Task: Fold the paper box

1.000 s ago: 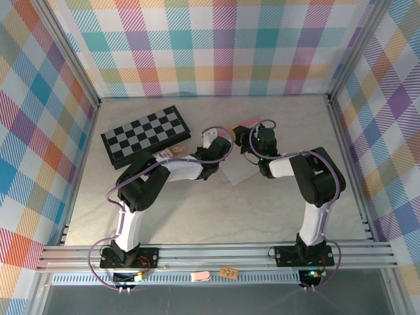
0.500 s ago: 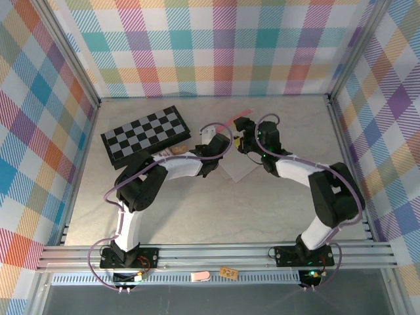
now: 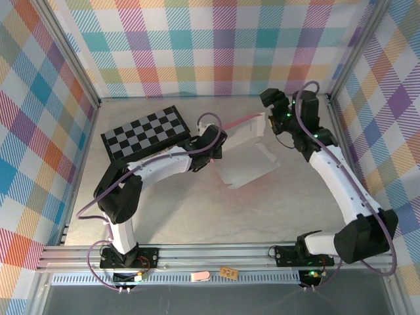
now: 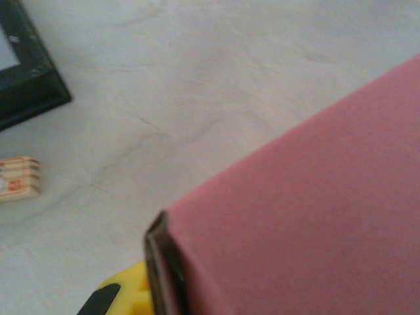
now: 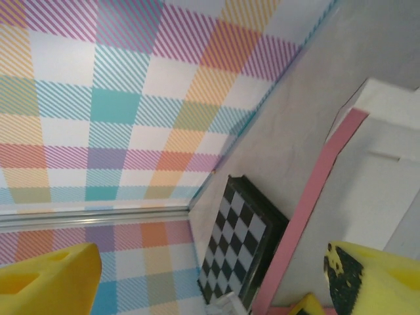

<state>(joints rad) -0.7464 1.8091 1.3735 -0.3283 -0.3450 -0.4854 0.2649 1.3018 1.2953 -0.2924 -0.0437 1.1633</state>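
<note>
The box (image 3: 248,159) is up off the desk (image 3: 197,203), toward the far side, right of the chessboard (image 3: 146,134) and between the two arms. Its near part is flat with the pale reverse up. Its far panel is tilted up, showing a pink edge (image 3: 240,121). The left end effector (image 3: 218,140) is at the box's left side. Its wrist camera shows the pink face (image 4: 315,197) pressed close against one yellow pad (image 4: 128,295). The other finger is hidden, so I cannot tell whether it grips. A small wooden block (image 4: 16,178) lies near the chessboard's corner (image 4: 29,79). The right end effector (image 3: 267,122) is at the box's far right corner, by the raised panel. Its yellow pads (image 5: 46,282) are spread wide, with the box's pink edge (image 5: 315,197) and white reverse (image 5: 377,174) beyond them.
</note>
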